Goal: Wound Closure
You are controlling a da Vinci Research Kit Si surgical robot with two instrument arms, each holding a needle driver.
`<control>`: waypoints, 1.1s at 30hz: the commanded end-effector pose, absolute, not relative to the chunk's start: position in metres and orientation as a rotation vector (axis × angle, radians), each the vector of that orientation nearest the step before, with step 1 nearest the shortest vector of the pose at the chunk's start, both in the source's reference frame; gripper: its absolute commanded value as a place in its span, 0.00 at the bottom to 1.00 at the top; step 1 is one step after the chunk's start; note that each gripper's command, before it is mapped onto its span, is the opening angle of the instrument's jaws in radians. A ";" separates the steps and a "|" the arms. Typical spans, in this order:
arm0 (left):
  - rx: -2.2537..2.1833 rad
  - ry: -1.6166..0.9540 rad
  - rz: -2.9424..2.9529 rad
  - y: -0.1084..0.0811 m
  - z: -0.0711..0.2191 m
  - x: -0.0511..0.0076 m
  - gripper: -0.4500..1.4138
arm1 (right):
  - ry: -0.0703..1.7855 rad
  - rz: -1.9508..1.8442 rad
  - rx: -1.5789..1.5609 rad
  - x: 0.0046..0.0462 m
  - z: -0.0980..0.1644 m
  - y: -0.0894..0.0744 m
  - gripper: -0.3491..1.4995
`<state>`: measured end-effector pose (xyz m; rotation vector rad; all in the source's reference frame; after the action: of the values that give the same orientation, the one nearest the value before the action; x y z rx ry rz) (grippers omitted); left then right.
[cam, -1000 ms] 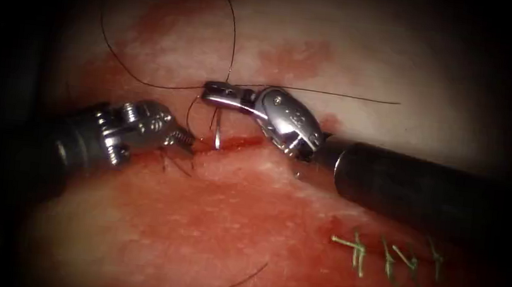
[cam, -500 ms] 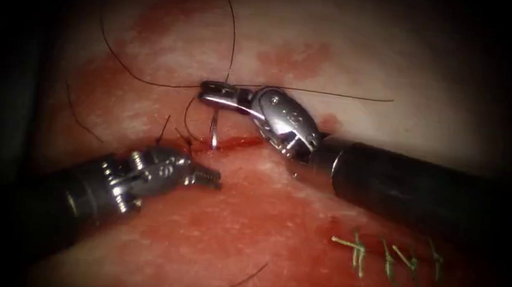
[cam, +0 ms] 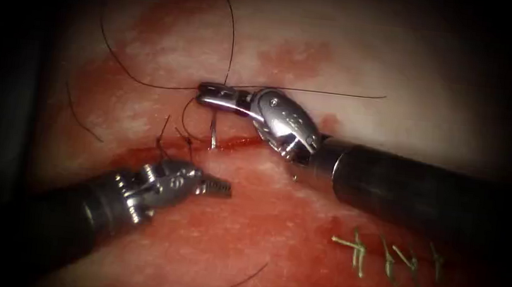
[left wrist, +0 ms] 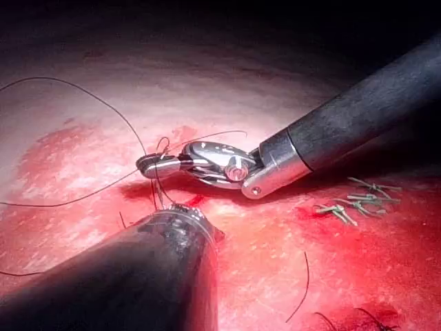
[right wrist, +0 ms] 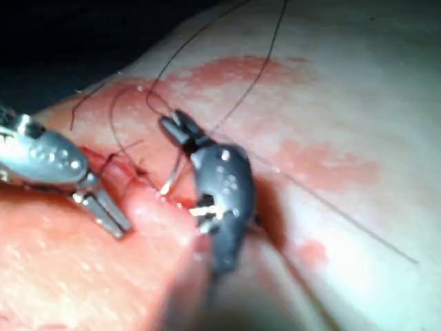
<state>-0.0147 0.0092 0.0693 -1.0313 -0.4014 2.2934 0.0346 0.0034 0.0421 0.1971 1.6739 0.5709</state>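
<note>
Here right pincer (cam: 205,94) grips needle (cam: 213,134) in tissue (cam: 271,240).

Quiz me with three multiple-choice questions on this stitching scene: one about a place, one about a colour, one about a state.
1. The needle's lower end is:
A at the cut
B on a dark shaft
C lying far off
2. The finished stitches are:
A white
B green
C blue
3. The right pincer is:
A open and empty
B shut on the needle
C shut on tissue

Answers:
1. A, the needle hangs down to the cut.
2. B, their ends show green on the red tissue.
3. B, it grips the needle's upper end. The left pincer holds nothing.
</note>
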 end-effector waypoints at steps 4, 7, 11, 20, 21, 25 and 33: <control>-1.024 -0.393 2.305 0.009 0.071 -0.0141 0.10 | 1.653 0.557 0.210 0.0353 0.042 0.004 0.00; -1.019 -0.396 2.310 0.009 0.071 -0.0138 0.10 | 1.646 0.558 0.211 0.0353 0.042 0.004 0.00; -1.019 -0.398 2.308 0.008 0.071 -0.0136 0.09 | 1.642 0.565 0.225 0.0355 0.042 0.004 0.00; -1.026 -0.410 2.307 0.008 0.071 -0.0138 0.09 | 1.613 0.593 0.303 0.0357 0.042 0.004 0.00; -1.029 -0.408 2.313 0.008 0.072 -0.0138 0.09 | 1.613 0.593 0.304 0.0357 0.042 0.004 0.00; -1.026 -0.409 2.305 0.008 0.072 -0.0134 0.09 | 1.603 0.591 0.324 0.0357 0.042 0.004 0.00; -1.020 -0.408 2.304 0.008 0.073 -0.0133 0.08 | 1.566 0.617 0.384 0.0359 0.042 0.004 0.00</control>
<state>-0.0128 0.0081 0.0725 -1.0193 -0.4089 2.3034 0.0351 0.0035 0.0417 0.3926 1.5574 0.6225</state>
